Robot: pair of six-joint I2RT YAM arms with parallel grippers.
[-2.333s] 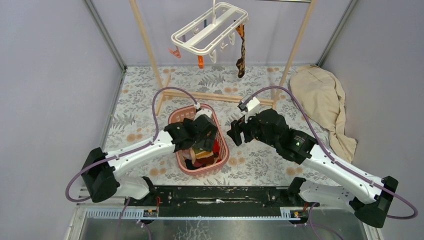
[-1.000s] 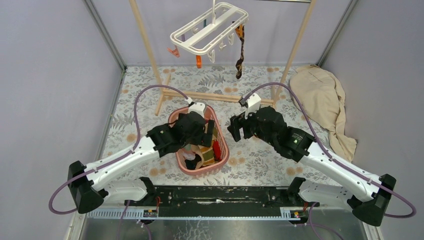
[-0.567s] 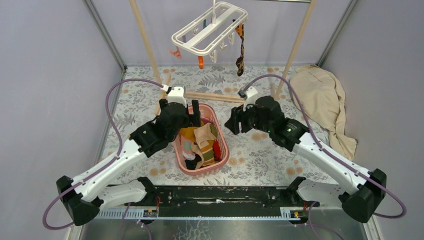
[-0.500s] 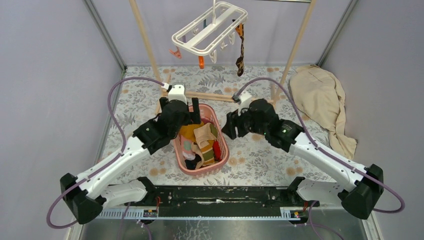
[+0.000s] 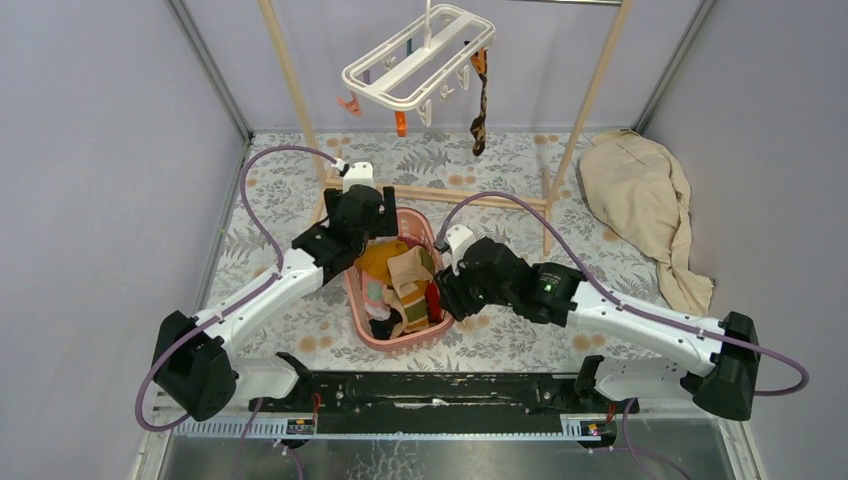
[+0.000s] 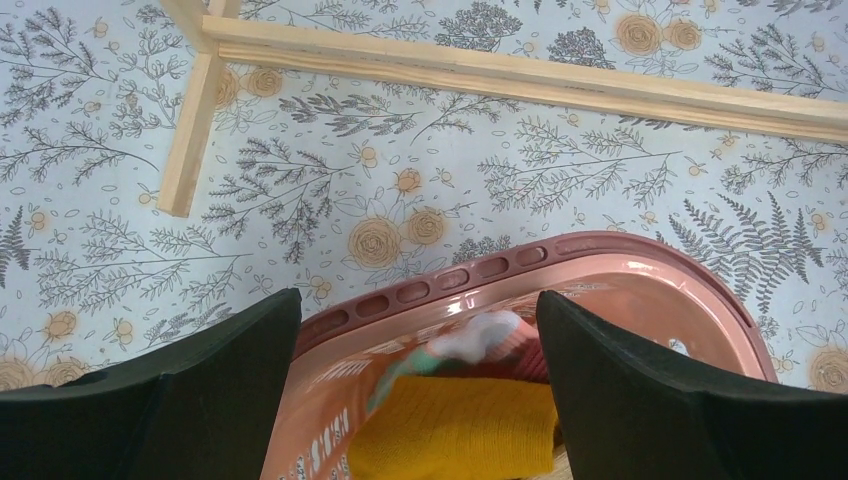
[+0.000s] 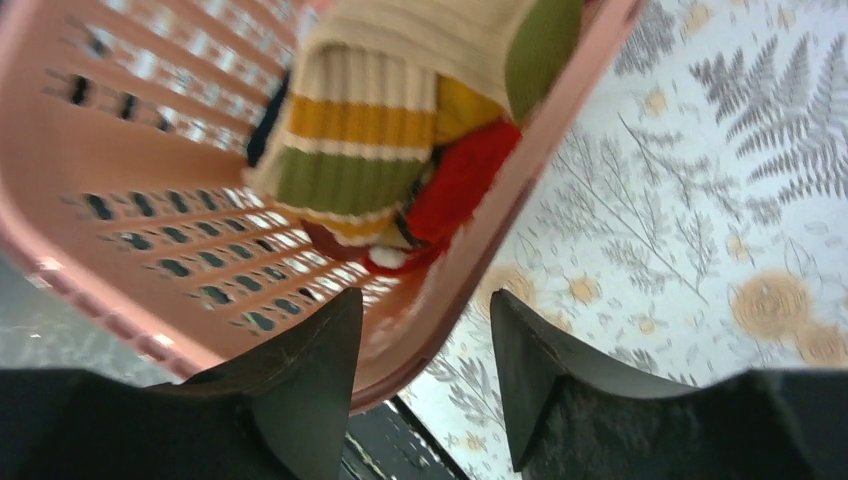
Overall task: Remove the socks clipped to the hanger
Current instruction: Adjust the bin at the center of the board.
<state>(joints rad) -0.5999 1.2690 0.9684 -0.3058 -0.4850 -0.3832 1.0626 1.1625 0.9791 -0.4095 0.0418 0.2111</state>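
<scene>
The white hanger [image 5: 418, 58] hangs at the back with one brown argyle sock [image 5: 482, 100] clipped at its right end. Several other socks [image 5: 405, 285] lie in the pink basket [image 5: 400, 343]. My left gripper [image 5: 375, 238] hovers open over the basket's far rim [image 6: 480, 270], above a mustard sock [image 6: 460, 425], and holds nothing [image 6: 418, 300]. My right gripper [image 5: 442, 292] is low at the basket's right side. Its jaws [image 7: 425, 295] stand apart astride the rim [image 7: 470, 270], near a striped sock [image 7: 350, 140] and a red sock [image 7: 460, 180].
The wooden rack's floor bar [image 5: 470, 198] runs just behind the basket, with its posts [image 5: 290, 80] rising on both sides. A large beige cloth [image 5: 640, 200] lies at the right wall. Purple cables loop over both arms.
My left arm drew back from inside the basket to its far rim. My right arm swung left and down to the basket's right rim, its jaws narrowing. The hanger swayed slightly.
</scene>
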